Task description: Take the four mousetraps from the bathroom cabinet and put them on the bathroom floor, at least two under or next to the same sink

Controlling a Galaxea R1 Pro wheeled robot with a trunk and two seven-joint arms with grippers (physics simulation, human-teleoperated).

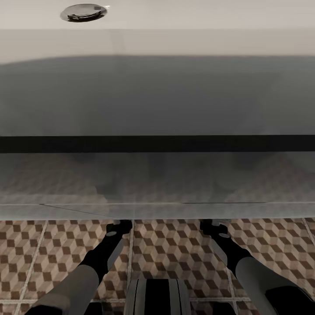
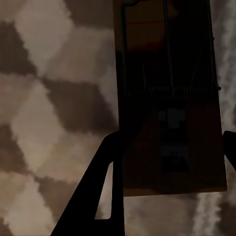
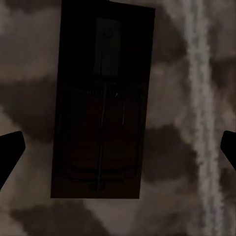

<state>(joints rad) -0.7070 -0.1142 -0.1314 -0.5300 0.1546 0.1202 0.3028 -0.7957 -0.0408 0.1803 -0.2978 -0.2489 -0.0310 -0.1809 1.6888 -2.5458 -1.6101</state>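
I see both my arms reaching under the white bathroom sink (image 1: 157, 87), its basin holding just a chrome drain (image 1: 84, 12). One mousetrap (image 2: 169, 98) lies lengthwise between my left gripper (image 2: 169, 162) fingers, apparently pinched. Another mousetrap (image 3: 101, 105) lies flat on the bathroom floor (image 1: 175, 249), lengthwise between my spread, empty right gripper (image 3: 118, 150).

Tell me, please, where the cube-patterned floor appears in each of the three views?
Head view: the floor runs along the picture's bottom strip, beneath both arms.
Left wrist view: the floor is the backdrop behind one mousetrap.
Right wrist view: the floor surrounds a second mousetrap between the wide-apart jaws.
Shared landmark: the pale grout lines.
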